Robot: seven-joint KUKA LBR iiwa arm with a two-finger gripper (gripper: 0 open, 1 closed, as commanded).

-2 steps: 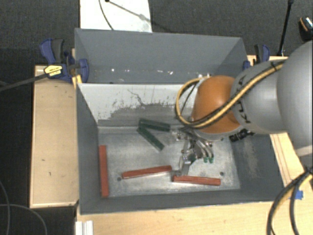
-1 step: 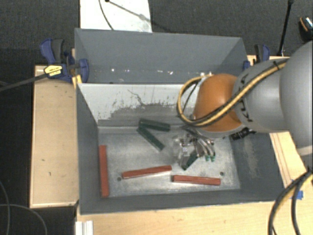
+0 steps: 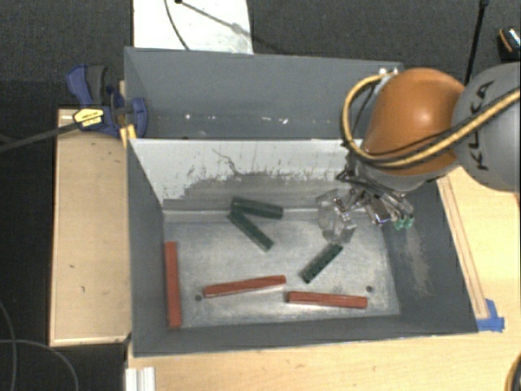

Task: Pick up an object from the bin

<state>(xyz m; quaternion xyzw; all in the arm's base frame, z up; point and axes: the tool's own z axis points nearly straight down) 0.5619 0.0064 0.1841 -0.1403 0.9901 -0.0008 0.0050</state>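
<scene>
front red bar [image 3: 326,300]: long, slim, matte, flat on the bin [image 3: 427,292] floor near the front wall.
other red bars: one [image 3: 243,286] mid-floor, one [image 3: 172,285] along the left wall.
green bar [image 3: 321,263]: dark, square-edged, lying aslant just below the tool [image 3: 337,226]; the likeliest pick, in my judgement.
tool state: cannot tell whether spread or pressed together.
green pair [image 3: 259,211]: same make, apparently meeting at their left ends, near the back wall.
doing it well: line up across the bar's narrow width, descend at its middle, stop short of the scuffed metal floor.
</scene>
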